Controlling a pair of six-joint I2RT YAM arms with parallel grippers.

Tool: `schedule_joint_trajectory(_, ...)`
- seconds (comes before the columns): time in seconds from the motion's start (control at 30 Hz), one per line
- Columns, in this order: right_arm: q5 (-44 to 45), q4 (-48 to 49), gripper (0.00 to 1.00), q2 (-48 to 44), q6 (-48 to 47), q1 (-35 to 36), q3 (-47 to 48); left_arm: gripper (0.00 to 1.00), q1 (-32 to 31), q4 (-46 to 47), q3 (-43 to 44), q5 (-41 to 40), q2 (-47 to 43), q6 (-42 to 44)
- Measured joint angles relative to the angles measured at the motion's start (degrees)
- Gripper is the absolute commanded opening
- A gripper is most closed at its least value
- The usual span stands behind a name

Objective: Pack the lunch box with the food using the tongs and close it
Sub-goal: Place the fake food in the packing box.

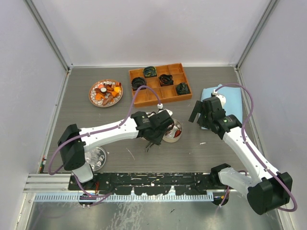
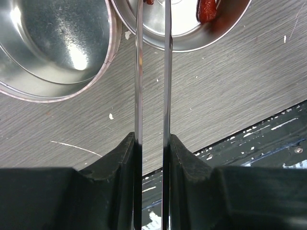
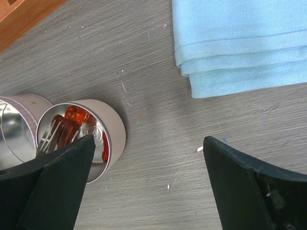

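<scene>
The left gripper (image 2: 152, 143) has its fingers (image 2: 115, 163) clamped on the tongs (image 2: 139, 76). Their two thin arms run up the middle of the left wrist frame, and the tips reach into the round steel lunch box tin (image 3: 114, 133) at the centre of the counter (image 1: 192, 153). Red-orange food (image 3: 76, 114) lies inside it; more sits on the plate (image 1: 91, 97) at upper left. The right gripper (image 3: 148, 141) hangs near the folded blue cloth (image 3: 240, 43), fingers wide apart, holding nothing.

Tongs (image 2: 139, 86): one.
Tins: two, one (image 3: 114, 132) with food (image 3: 76, 115) inside, one (image 3: 21, 108) beside it.
Plate (image 1: 90, 94): one; heaped pieces on it too small to count.
Wooden tray (image 1: 149, 99): one.
Dark coiled lumps (image 1: 166, 79): four visible.
Blue cloth (image 3: 240, 43): one.
Silver disc (image 1: 100, 157): one.
Robot arms (image 1: 110, 130): two.
</scene>
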Motion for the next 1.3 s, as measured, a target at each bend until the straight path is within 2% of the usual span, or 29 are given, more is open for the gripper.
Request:
schedule_joint_trajectory(0.33, 0.0, 0.0, 1.0, 0.3, 0.0, 0.0, 0.0, 0.47, -0.6, -2.8, 3.7, -3.3, 0.6, 1.6)
schedule_joint_trajectory(0.73, 0.0, -0.1, 1.0, 0.3, 0.0, 0.0, 0.0, 0.45, -0.6, -4.1, 5.9, -3.7, 0.4, 1.9)
schedule_joint_trajectory(1.1, 0.0, -0.2, 1.0, 0.3, 0.0, 0.0, 0.0, 0.35, -0.6, -7.4, 12.5, 3.8, 0.2, 5.0)
schedule_joint_trajectory(1.3, 0.0, -0.2, 1.0, 0.3, 0.0, 0.0, 0.0, 0.32, -0.6, -11.5, 15.0, 6.7, 4.0, 5.9)
